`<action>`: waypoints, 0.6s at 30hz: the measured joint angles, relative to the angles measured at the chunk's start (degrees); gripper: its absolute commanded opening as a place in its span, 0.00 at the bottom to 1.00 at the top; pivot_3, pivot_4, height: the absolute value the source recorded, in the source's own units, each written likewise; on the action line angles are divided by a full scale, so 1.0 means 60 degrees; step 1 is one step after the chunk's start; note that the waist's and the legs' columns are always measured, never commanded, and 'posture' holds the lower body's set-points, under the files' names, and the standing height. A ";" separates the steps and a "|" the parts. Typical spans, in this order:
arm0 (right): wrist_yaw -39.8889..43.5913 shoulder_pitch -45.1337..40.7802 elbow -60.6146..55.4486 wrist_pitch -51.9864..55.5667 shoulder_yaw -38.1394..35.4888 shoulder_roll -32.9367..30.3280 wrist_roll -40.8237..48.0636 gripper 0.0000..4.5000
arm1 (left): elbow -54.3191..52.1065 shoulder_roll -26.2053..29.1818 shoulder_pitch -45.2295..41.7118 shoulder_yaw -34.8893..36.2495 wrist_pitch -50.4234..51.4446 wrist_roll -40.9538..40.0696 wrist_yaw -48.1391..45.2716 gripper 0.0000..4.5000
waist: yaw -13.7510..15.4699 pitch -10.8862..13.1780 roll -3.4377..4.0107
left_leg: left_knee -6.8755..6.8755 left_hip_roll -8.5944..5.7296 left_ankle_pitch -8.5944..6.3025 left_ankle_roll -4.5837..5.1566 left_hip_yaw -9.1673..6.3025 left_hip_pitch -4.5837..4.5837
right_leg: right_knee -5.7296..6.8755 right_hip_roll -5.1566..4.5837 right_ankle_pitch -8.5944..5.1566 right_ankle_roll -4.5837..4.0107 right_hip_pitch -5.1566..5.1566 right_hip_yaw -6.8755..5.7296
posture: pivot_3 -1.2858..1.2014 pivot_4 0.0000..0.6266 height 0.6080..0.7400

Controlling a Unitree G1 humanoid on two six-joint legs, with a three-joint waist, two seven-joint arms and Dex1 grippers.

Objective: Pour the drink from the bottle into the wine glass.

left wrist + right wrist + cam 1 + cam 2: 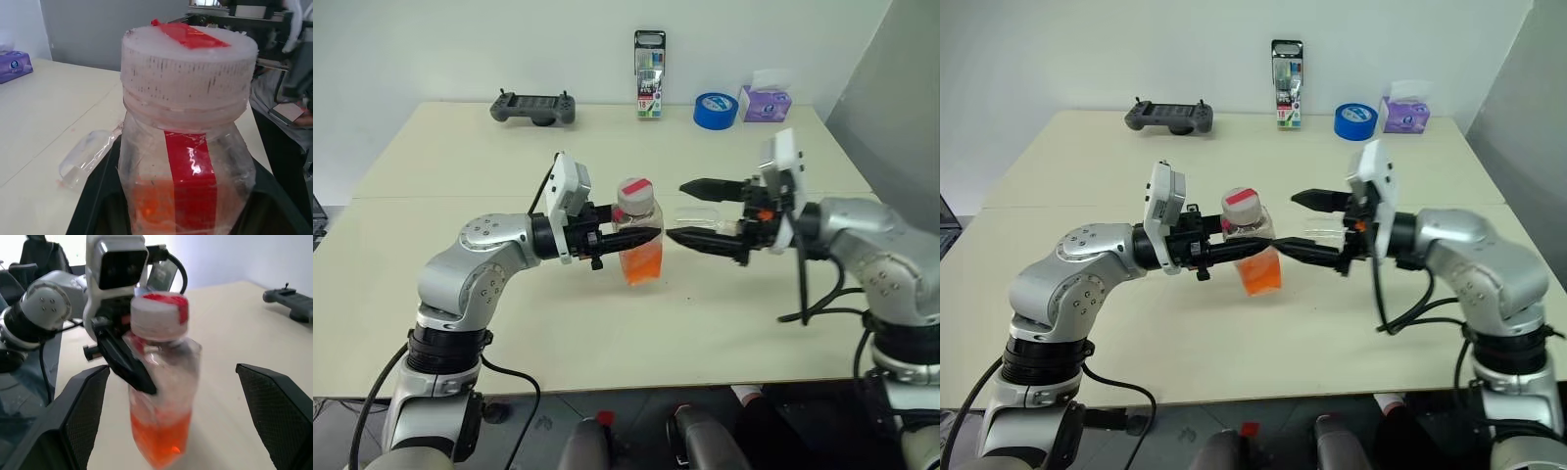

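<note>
Two grippers are meeting over the middle of the pale table (460, 323), with wide bare tabletop lying open to either side and toward the near edge. Working from the left: the left gripper (641, 235) is clenching one bottle (638, 247) by its body, holding it lifted and slightly tilted above the table, cap (634, 193) still on. Its drink (642, 262) is sitting in the lower part of the bottle. Just beyond the bottle, one wine glass (700, 213) is lying on its side on the table, between the two arms; its exact resting contact is hard to make out. Next, the right gripper (690, 211) is standing released, its two black fingers (279, 406) spread wide just to the right of the bottle without touching it.

Four other things are lining the far edge, well apart from the arms: one dark handheld controller (532, 107) at the left, one upright pen pack (649, 76), one blue tape roll (715, 110), and one purple tissue box (765, 102) at the right.
</note>
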 measured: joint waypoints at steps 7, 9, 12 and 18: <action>-0.2199 -0.0069 -0.0566 0.0196 0.0443 0.1407 -0.0205 0.98 | 0.0062 0.0017 -0.0007 -0.0128 -0.0028 0.0043 -0.0015 0.40 | 0.0052 0.0001 0.0002 | 0.0003 -0.0013 0.0001 -0.0002 0.0014 -0.0009 | -0.0017 -0.0016 0.0001 -0.0002 0.0002 -0.0006 | 0.52 0.24 1.00; -0.2313 -0.0109 -0.0525 0.0195 0.0455 0.1443 -0.0189 0.95 | 0.0079 0.0030 -0.0007 -0.0129 -0.0031 0.0054 -0.0017 0.40 | 0.0071 0.0001 0.0002 | 0.0011 -0.0017 0.0000 -0.0001 0.0022 -0.0010 | -0.0020 -0.0019 0.0001 -0.0002 0.0005 0.0001 | 0.52 0.24 1.00; -0.2266 -0.0111 -0.0458 0.0158 0.0580 0.1408 -0.0190 0.78 | 0.0082 0.0045 -0.0008 -0.0129 -0.0034 0.0073 -0.0014 0.40 | 0.0074 0.0001 0.0002 | 0.0014 -0.0026 0.0000 0.0000 0.0023 -0.0009 | -0.0021 -0.0018 0.0001 -0.0002 0.0006 -0.0001 | 0.52 0.24 1.00; -0.1973 -0.0095 -0.0401 -0.0066 0.0798 0.1238 -0.0219 0.41 | 0.0077 0.0044 -0.0008 -0.0137 -0.0051 0.0078 0.0001 0.40 | 0.0072 0.0001 0.0002 | 0.0013 -0.0024 0.0000 0.0000 0.0016 -0.0009 | -0.0017 -0.0011 0.0001 -0.0002 0.0005 -0.0007 | 0.52 0.24 1.00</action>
